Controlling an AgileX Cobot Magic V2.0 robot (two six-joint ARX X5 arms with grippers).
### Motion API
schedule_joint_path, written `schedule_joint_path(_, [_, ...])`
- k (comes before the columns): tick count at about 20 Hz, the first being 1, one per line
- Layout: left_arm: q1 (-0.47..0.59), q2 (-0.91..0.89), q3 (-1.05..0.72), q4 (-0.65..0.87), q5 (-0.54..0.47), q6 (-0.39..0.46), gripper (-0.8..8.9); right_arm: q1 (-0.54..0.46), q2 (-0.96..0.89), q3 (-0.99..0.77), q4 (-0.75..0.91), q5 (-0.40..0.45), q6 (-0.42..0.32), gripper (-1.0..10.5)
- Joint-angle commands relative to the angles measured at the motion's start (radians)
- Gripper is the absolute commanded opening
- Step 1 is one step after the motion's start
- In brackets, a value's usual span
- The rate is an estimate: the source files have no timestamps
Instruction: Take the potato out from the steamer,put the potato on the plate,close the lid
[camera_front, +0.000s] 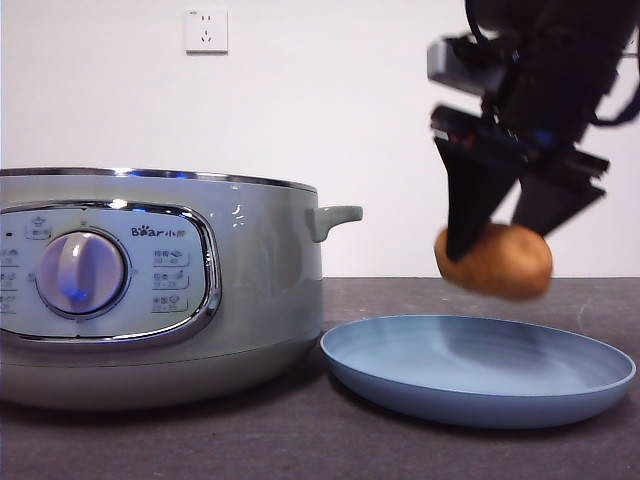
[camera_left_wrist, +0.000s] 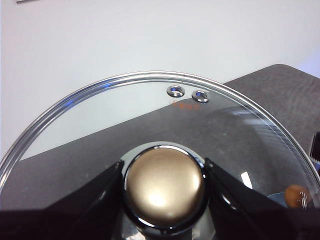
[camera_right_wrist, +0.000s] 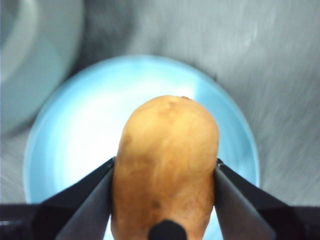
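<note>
My right gripper (camera_front: 497, 222) is shut on the orange-brown potato (camera_front: 497, 262) and holds it in the air above the light-blue plate (camera_front: 478, 369). In the right wrist view the potato (camera_right_wrist: 165, 167) sits between the jaws, over the plate (camera_right_wrist: 75, 130). The grey-green steamer (camera_front: 150, 280) stands at the left with no lid on it. My left gripper (camera_left_wrist: 164, 175) is shut on the knob (camera_left_wrist: 163, 183) of the glass lid (camera_left_wrist: 125, 115) and holds it up off the table; this arm does not show in the front view.
The steamer's side handle (camera_front: 335, 218) points toward the plate. A wall socket (camera_front: 206, 30) is on the white wall behind. The dark table (camera_front: 300, 440) runs under both things.
</note>
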Motion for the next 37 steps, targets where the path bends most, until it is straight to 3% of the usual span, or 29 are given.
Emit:
schedule_joint_path(1, [0.000,-0.001,0.008,0.061,-0.001,-0.002,-0.08,0.001,0.008,-0.038,0.034,-0.002,0.023,-0.1])
schedule_joint_path(5, [0.000,0.016,0.008,0.060,0.000,-0.002,-0.08,0.002,0.050,-0.051,0.041,-0.006,0.023,-0.1])
schedule_joint_path(8, [0.000,0.019,0.008,0.060,0.000,0.000,-0.08,0.002,0.117,-0.051,0.046,-0.074,0.022,-0.1])
schedule_joint_path(12, [0.000,0.019,0.008,0.059,0.000,0.002,-0.08,0.003,0.140,-0.051,0.055,-0.074,0.022,0.1])
schedule_joint_path(13, [0.000,0.019,0.008,0.059,0.000,0.002,-0.08,0.003,0.140,-0.051,0.053,-0.073,0.022,0.4])
schedule_joint_path(16, [0.000,0.019,0.008,0.059,0.000,0.002,-0.08,0.001,0.140,-0.051,0.053,-0.072,0.035,4.8])
schedule_joint_path(17, [0.000,0.019,0.008,0.059,0.000,0.002,-0.08,0.001,0.140,-0.051,0.053,-0.072,0.037,5.1])
schedule_joint_path(26, [0.000,0.042,0.008,0.060,0.001,0.001,-0.08,0.001,0.058,0.007,0.019,-0.062,0.037,5.0])
schedule_joint_path(29, [0.000,0.094,0.006,0.060,0.021,0.002,-0.08,0.001,-0.060,0.046,-0.026,0.002,0.033,5.0])
schedule_joint_path(37, [0.000,0.297,0.001,0.069,0.063,0.002,-0.08,0.000,-0.467,0.066,-0.036,0.007,0.036,5.0])
